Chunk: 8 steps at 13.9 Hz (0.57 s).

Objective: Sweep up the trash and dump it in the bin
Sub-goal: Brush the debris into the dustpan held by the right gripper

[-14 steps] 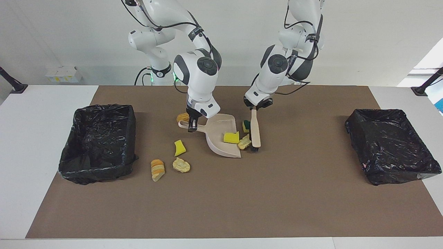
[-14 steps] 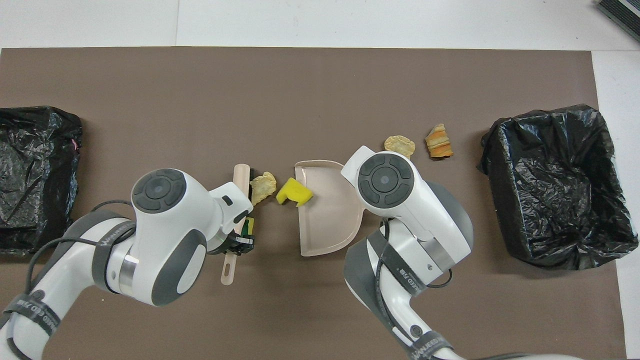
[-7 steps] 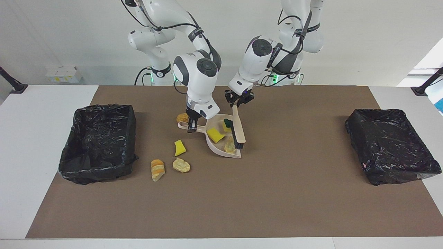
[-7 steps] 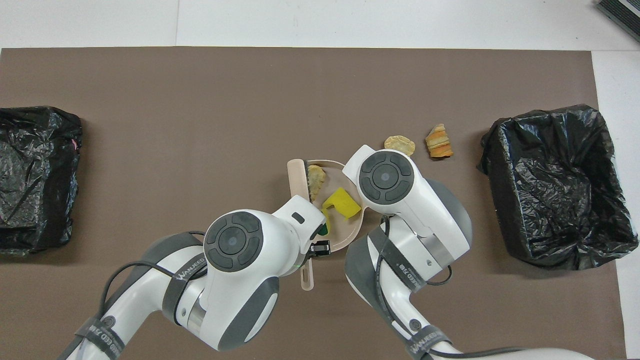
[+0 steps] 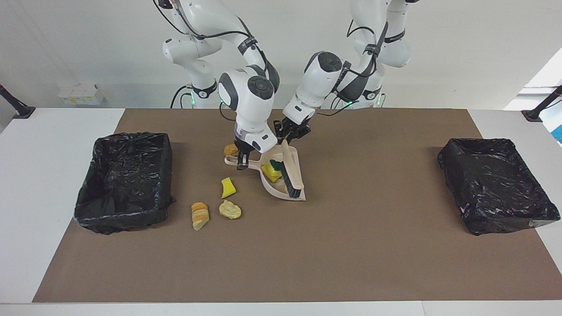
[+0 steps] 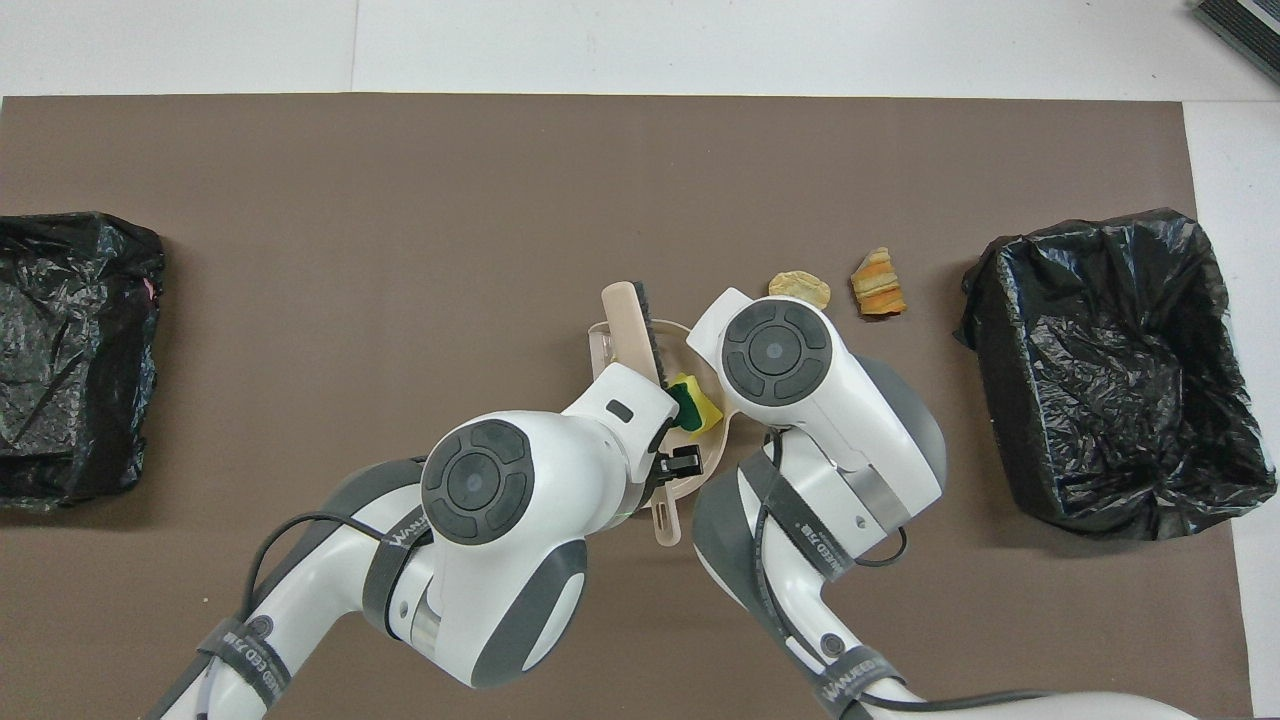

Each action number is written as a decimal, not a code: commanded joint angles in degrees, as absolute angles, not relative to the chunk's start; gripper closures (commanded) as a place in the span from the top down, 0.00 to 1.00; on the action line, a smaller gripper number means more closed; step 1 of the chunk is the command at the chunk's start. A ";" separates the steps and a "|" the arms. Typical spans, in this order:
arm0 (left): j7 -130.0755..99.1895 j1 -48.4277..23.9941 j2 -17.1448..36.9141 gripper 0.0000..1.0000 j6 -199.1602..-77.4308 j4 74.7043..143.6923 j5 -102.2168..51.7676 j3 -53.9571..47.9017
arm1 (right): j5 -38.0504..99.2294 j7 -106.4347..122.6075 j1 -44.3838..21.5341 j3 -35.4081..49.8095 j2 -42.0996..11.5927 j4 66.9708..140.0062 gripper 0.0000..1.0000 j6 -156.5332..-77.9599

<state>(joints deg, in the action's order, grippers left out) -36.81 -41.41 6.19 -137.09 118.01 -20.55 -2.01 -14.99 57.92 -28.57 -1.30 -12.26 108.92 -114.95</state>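
Your right tool (image 5: 241,161), clamped on the dustpan (image 5: 293,162) handle, and your left tool (image 5: 287,132), gripping the brush (image 5: 291,170), have three loose scraps (image 5: 228,188) at the pan's 8 o'clock in the facing view.

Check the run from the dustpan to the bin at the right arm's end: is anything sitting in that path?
Yes. Three loose trash scraps lie on the mat between the dustpan and that bin: a yellow chunk, a pale piece and a striped piece. Carried above them, nothing else blocks it.

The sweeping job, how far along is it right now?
Partly done: sponge scraps lie in the dustpan, where the left gripper holds the brush; the right gripper holds the pan's handle. Four scraps remain on the mat; nothing shows in either bin.
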 commanded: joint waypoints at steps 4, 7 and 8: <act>-34.37 -38.23 13.87 0.00 -138.61 108.57 -21.27 -2.29 | -15.21 59.42 -27.07 -0.88 -11.95 110.82 0.00 -117.42; -34.37 -37.53 18.19 0.00 -138.60 102.84 -21.18 -2.02 | -14.42 59.33 -26.72 -0.88 -11.60 112.14 0.00 -118.83; -34.37 -37.09 18.37 0.00 -138.69 102.57 -20.92 -2.02 | -14.41 59.33 -26.72 -0.88 -11.51 112.15 0.00 -119.00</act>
